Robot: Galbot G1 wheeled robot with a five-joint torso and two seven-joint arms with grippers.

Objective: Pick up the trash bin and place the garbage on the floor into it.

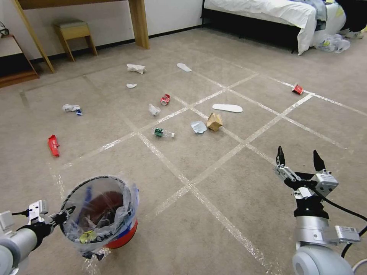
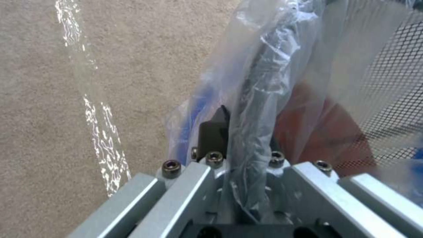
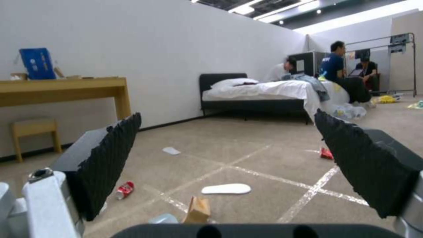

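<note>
- Low at the robot's left, the left gripper [image 1: 63, 219] pinches the rim of the bin [image 1: 100, 212], its fingers pressed onto the dark rim and the bag [image 2: 264, 82] folded over it.
- The bin tilts with its mouth toward the camera; some litter lies inside the clear, blue-printed bag.
- From the head view I cannot tell whether the red base touches the floor [image 1: 229, 183] or hangs just above it.
- At the right, the right gripper [image 1: 299, 160] is raised above the carpet with its two black fingers [image 3: 105, 158] spread wide and nothing between them.
- Ahead on the floor, among the tape lines [image 1: 198, 179], lies the garbage: a bottle [image 1: 163, 133], a brown paper bag [image 1: 214, 121] touching a pale scrap [image 1: 198, 126], and a white slipper [image 1: 227, 108] just beyond them.
- A crushed red can [image 1: 165, 99] lies near a clear wrapper [image 1: 154, 110]; a second slipper [image 1: 184, 67] and a tissue [image 1: 136, 68] lie farther off.
- Well to the left are a red wrapper [image 1: 53, 145] and a crumpled scrap [image 1: 72, 109]; another red can [image 1: 297, 89] lies far right, toward the bed [image 1: 267, 11].
- A stool [image 1: 74, 36] stands by the wall beside a desk leg [image 1: 138, 23].
</note>
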